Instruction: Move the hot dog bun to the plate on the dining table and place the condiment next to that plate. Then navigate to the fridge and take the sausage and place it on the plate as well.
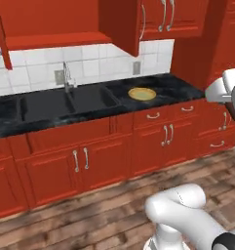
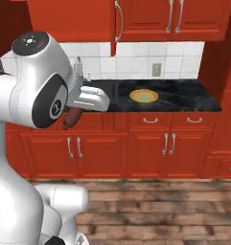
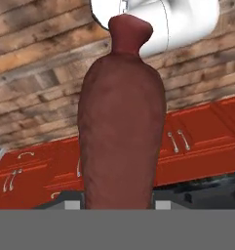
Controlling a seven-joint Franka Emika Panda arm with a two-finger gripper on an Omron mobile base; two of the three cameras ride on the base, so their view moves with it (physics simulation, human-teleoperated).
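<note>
The pincer (image 2: 75, 111) is clamped on the sausage (image 3: 121, 127), carried in mid-air before the sink surface (image 2: 184, 98); small, light, probably smooth and rounded, so a mid-length grip seems safest.

Black marble worktop (image 1: 182, 88) with built-in sink (image 1: 65, 103).
A yellow-rimmed plate (image 2: 144, 96) lies on the worktop, to the right of the end effector (image 2: 73, 117) and beyond it.

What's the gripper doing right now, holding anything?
Gripper: shut on the sausage, which hangs below it in front of the red cabinets.
</note>
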